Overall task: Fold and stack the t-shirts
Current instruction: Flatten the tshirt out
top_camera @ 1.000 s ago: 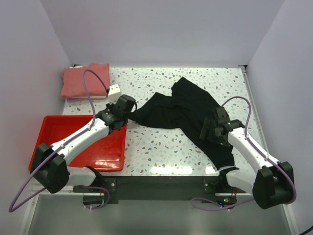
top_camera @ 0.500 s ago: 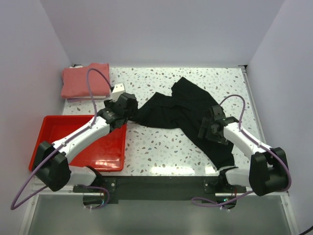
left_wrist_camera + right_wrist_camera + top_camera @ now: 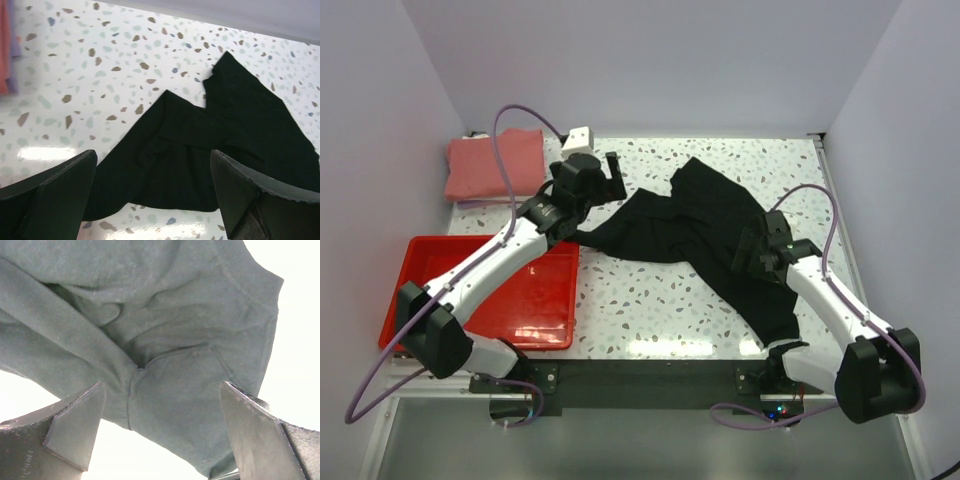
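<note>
Across the far left corner of the speckled table [image 3: 650,300], a salmon-pink t-shirt [image 3: 480,165] lies folded into a tidy rectangle. Nearer the arms on the same side sits a red plastic tray [image 3: 430,260], with the left arm reaching over it.

Just right of the pink shirt, the left gripper [image 3: 150,200] is raised above the table with its fingers spread wide and nothing between them. A second ago it sat lower, beside the tray, pinched shut at the left tip of the black t-shirt [image 3: 710,220]. It has since let go, risen and swung toward the far side. Its wrist camera looks down on that released tip, which rests flat on the table.

The black t-shirt stretches from the table's middle down toward the near right edge. It is rumpled, with overlapping folds, and lies well apart from the pink one.

Over its right-hand part, the right gripper [image 3: 160,435] hangs low with its fingers also spread. A sleeve and its seams fill the gap in the wrist view. Whether the fingertips touch the cloth cannot be told.

Neither arm now holds the black shirt, so it probably needs a fresh grip and more flattening before folding. Stacking it on the pink shirt looks some way off.
</note>
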Robot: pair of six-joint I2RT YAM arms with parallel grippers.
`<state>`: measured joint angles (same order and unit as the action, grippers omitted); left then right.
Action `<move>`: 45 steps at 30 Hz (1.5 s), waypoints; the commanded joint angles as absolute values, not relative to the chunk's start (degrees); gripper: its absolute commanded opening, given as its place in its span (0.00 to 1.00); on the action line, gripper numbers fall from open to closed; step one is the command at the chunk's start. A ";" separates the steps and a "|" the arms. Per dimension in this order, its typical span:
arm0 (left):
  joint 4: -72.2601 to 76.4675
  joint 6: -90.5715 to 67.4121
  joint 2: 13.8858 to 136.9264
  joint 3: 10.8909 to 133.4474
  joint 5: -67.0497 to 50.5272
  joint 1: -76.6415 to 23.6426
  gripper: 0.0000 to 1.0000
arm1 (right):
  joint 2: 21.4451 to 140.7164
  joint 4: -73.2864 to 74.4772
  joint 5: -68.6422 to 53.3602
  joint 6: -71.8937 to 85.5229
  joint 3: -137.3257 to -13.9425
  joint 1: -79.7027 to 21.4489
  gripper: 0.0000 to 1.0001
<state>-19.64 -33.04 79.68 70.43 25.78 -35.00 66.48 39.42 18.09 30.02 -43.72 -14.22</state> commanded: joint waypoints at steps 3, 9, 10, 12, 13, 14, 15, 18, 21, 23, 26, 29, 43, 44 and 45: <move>-14.41 -30.41 90.86 77.93 15.13 -36.21 1.00 | 63.99 39.38 21.18 28.13 -45.35 -13.45 0.99; -18.45 -31.11 108.17 89.98 11.16 -36.39 0.93 | 63.98 38.41 19.34 27.16 -44.56 -13.18 0.99; -19.24 -31.11 111.85 91.48 10.64 -36.39 0.92 | 64.07 38.23 19.07 26.90 -44.56 -13.10 0.99; -20.82 -31.46 114.95 95.16 10.37 -36.39 0.86 | 64.07 37.88 18.29 26.81 -44.56 -13.10 0.99; -21.35 -31.46 117.48 96.23 10.46 -36.39 0.84 | 64.07 37.71 17.85 26.55 -44.47 -13.10 0.99; -22.05 -31.64 118.47 97.20 10.63 -36.39 0.81 | 63.99 37.62 17.58 26.46 -44.47 -13.10 0.99; -22.76 -32.16 119.43 98.77 10.98 -36.30 0.81 | 63.90 37.53 17.14 26.28 -44.47 -13.01 0.99; -24.08 -32.69 122.25 100.80 12.48 -36.30 0.79 | 63.72 37.27 16.70 26.02 -44.30 -13.01 0.99; -24.26 -32.96 123.83 101.16 11.60 -36.30 0.74 | 63.46 36.91 16.44 26.02 -44.12 -12.92 0.99; -24.17 -33.31 124.54 100.99 10.38 -36.30 0.67 | 63.46 36.83 16.44 25.84 -44.03 -12.92 0.99; -23.73 -34.10 124.89 100.46 8.70 -36.30 0.66 | 63.54 36.65 16.35 25.93 -44.03 -12.92 0.99; -23.99 -34.89 125.16 100.02 8.70 -36.30 0.66 | 63.46 36.56 16.09 25.93 -44.03 -12.75 0.99; -22.06 -35.16 122.78 97.56 7.73 -36.21 0.28 | 63.55 36.30 16.52 25.84 -43.77 -12.74 0.99; -22.06 -35.07 122.61 97.38 7.56 -36.30 0.24 | 63.63 36.39 16.61 25.84 -43.68 -12.74 0.99; -21.89 -35.07 122.26 97.38 7.30 -36.30 0.21 | 63.63 36.30 16.52 25.84 -43.77 -12.66 0.99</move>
<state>-23.68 -35.00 125.32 97.60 8.60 -36.40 64.75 38.09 16.38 26.30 -43.70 -13.04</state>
